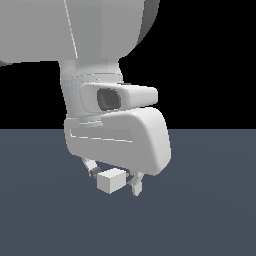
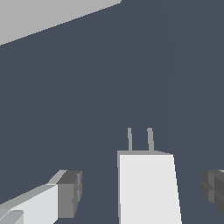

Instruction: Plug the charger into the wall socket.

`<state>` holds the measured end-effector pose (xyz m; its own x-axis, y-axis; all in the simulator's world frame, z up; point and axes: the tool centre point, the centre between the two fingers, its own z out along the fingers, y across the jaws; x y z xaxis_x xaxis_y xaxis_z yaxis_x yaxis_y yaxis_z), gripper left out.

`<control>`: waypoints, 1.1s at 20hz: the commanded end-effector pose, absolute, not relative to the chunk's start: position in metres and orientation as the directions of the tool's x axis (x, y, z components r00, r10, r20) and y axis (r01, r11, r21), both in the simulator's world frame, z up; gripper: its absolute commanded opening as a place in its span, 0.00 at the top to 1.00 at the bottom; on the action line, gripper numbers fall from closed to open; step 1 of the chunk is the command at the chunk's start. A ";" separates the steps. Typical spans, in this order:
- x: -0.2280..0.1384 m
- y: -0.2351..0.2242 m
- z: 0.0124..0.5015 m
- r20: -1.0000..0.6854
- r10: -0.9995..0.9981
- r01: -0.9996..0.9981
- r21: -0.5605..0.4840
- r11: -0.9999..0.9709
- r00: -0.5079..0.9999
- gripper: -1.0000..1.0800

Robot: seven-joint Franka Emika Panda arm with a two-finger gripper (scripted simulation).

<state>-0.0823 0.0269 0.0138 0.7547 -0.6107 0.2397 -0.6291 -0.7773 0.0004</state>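
The charger (image 1: 111,181) is a small off-white cube that sits between my fingers. In the wrist view the charger (image 2: 146,188) shows two short prongs pointing away from the camera. My gripper (image 1: 114,181) straddles it with the jaws open. In the wrist view the gripper (image 2: 142,192) has a dark pad on each side of the cube, with a clear gap between each pad and the cube. A pale flat surface (image 2: 43,13) fills one corner of the wrist view. No gold slots show on it, so I cannot tell whether it is the wall socket.
The dark blue-grey floor (image 1: 210,210) spreads all around the charger. The arm's large white body (image 1: 115,135) fills the upper middle of the exterior view and hides what is behind it.
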 end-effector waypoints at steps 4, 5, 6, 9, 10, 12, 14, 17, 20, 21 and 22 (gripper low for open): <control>-0.082 0.027 0.012 0.240 -0.611 -0.629 -0.001 -0.777 0.754 1.00; -0.082 0.027 0.012 0.240 -0.611 -0.629 -0.001 -0.777 0.754 1.00; -0.082 0.027 0.012 0.240 -0.611 -0.629 -0.001 -0.777 0.754 1.00; -0.082 0.027 0.012 0.240 -0.611 -0.629 -0.001 -0.777 0.754 1.00; -0.082 0.027 0.012 0.240 -0.611 -0.629 -0.001 -0.777 0.754 1.00; -0.082 0.027 0.012 0.241 -0.611 -0.630 -0.001 -0.777 0.754 1.00; -0.081 0.027 0.013 0.241 -0.609 -0.627 -0.001 -0.779 0.756 1.00; -0.080 0.027 0.016 0.241 -0.596 -0.614 -0.001 -0.790 0.766 1.00; -0.078 0.028 0.022 0.242 -0.571 -0.589 0.000 -0.808 0.784 1.00; -0.077 0.028 0.025 0.243 -0.560 -0.578 0.000 -0.816 0.792 1.00; -0.076 0.029 0.028 0.243 -0.548 -0.565 0.000 -0.825 0.800 1.00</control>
<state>-0.0781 0.0282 0.0238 0.7895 -0.5640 0.2420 -0.5814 -0.8136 0.0003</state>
